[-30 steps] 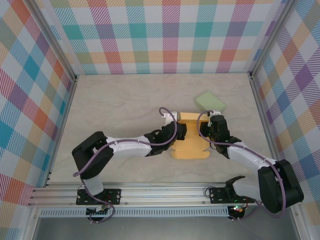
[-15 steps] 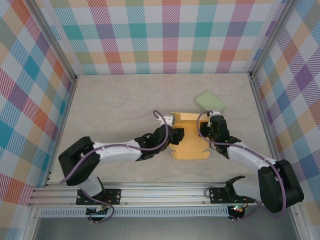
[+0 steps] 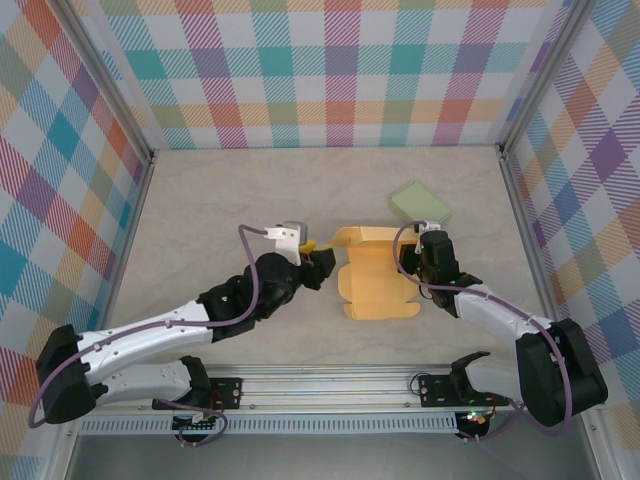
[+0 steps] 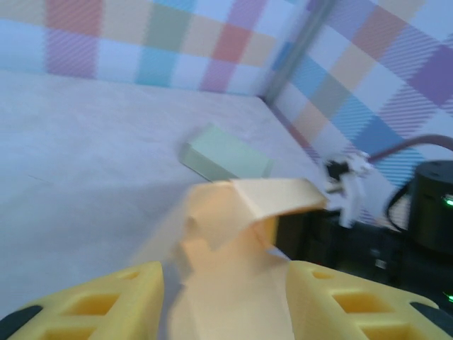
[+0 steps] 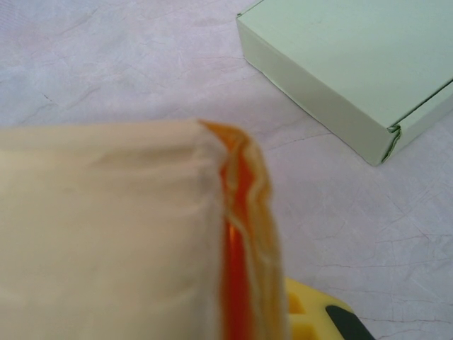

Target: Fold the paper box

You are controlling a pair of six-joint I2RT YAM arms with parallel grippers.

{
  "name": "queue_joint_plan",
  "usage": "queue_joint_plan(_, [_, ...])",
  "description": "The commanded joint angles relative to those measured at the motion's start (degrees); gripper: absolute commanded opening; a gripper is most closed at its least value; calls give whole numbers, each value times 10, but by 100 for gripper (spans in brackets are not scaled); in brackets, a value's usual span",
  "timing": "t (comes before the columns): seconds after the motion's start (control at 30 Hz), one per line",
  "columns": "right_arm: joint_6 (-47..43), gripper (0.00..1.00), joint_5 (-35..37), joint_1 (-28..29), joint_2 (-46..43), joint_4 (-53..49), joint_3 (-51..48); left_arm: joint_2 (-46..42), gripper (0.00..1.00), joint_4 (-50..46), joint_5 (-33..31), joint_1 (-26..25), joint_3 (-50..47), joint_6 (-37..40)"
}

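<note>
The right hand (image 3: 408, 262) pinched tight on the edge of the paper box (image 3: 378, 288) while the left hand (image 3: 324, 264) hung half open and empty, the box just ahead of its fingers (image 4: 106, 297); unsupported, the raised flap (image 4: 277, 195) looked liable to spring back, or the sheet to skew.

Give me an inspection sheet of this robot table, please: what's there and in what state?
Surface: pale marbled table, no spills seen.
Job's things: orange paper box, partly folded, one flap raised.
Clutter: closed pale green box at the far right, apart from it.
Tools: left tool open, just left of the paper box; right tool shut on its right edge.
Cables: purple cables looped along both arms.
Surroundings: plaid walls, metal rail in front.
</note>
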Motion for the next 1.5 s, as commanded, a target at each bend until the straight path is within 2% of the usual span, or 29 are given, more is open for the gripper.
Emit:
queue_joint_plan(0.0, [1, 0, -7, 2, -3, 15, 0, 4, 48, -65, -80, 49, 7, 41])
queue_joint_plan(0.17, [0, 0, -6, 2, -7, 12, 0, 69, 46, -32, -36, 119, 13, 73])
queue_joint_plan(0.37, [-1, 0, -5, 2, -6, 13, 0, 179, 46, 20, 16, 131, 56, 156])
queue_joint_plan(0.57, [-1, 0, -6, 2, -7, 11, 0, 266, 46, 43, 58, 134, 102, 197])
queue_joint_plan(0.67, [-2, 0, -4, 2, -7, 11, 0, 269, 48, 48, 100, 132, 98, 196])
queue_joint_plan(0.8, [-1, 0, -5, 2, -5, 12, 1, 258, 49, 49, 122, 119, 82, 195])
queue_joint_plan(1.23, [-1, 0, -6, 2, -5, 12, 1, 281, 51, 60, 156, 68, 75, 224])
queue_joint_plan(1.47, [0, 0, -6, 1, -4, 13, 1, 269, 51, 56, 150, 53, 60, 246])
